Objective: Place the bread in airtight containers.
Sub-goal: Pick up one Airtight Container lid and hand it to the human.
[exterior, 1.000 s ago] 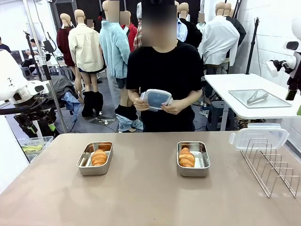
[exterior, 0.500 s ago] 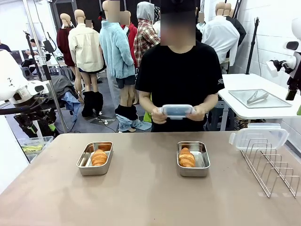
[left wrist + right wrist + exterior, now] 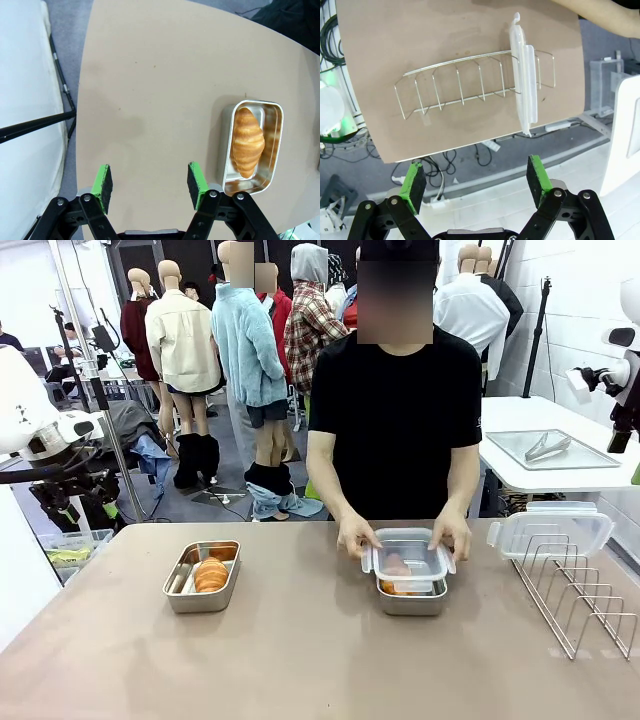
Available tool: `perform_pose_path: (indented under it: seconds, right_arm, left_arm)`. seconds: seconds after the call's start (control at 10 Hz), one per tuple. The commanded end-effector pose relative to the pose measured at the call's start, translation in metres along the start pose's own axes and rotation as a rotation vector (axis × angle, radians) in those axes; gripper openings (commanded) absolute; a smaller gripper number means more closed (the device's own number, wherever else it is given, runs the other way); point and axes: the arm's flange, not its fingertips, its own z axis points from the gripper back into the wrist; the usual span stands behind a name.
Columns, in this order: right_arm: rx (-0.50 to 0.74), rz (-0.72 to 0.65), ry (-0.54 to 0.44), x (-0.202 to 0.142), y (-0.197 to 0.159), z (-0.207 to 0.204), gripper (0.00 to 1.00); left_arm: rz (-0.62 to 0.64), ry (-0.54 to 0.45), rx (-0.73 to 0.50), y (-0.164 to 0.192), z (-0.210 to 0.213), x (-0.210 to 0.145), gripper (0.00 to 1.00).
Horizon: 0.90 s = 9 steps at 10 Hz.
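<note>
A golden croissant roll (image 3: 210,574) lies in the uncovered steel tub (image 3: 187,595) on the table's left; the left wrist view shows this roll (image 3: 248,141) and its tub (image 3: 272,150) from above, right of my open left gripper (image 3: 149,183), which hovers high over bare table. The person's hands (image 3: 357,537) press a clear lid (image 3: 407,557) onto the right tub (image 3: 410,600); the second roll (image 3: 397,568) shows faintly beneath it. My right gripper (image 3: 477,181) hangs open above the table edge near the wire rack (image 3: 470,85), where another clear lid (image 3: 524,80) stands.
The wire rack (image 3: 580,590) holds the clear lid (image 3: 550,528) at the table's right. A side table behind carries a flat metal tray (image 3: 550,450) with tongs. The floor and cables lie beyond the table edge in the right wrist view.
The person has stepped to the table and brought the clear lid down from chest height onto the right tub. Both arms have stayed still.
</note>
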Motion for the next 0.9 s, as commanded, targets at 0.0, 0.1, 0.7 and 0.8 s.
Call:
perform_pose_path:
  seconds: [0.0,0.1,0.7,0.8]
  right_arm:
    - [0.009,-0.018,0.010,0.0000,0.0009,0.0018,1.00]
    - [0.009,-0.018,0.010,0.0000,0.0009,0.0018,1.00]
    - [0.009,-0.018,0.010,0.0000,0.0009,0.0018,1.00]
    - [0.009,-0.018,0.010,0.0000,0.0009,0.0018,1.00]
  left_arm:
    - [-0.010,-0.002,0.012,0.0010,0.0018,0.0000,0.78]
    - [-0.010,-0.002,0.012,0.0010,0.0018,0.0000,0.78]
    - [-0.010,-0.002,0.012,0.0010,0.0018,0.0000,0.78]
    - [-0.010,-0.002,0.012,0.0010,0.0018,0.0000,0.78]
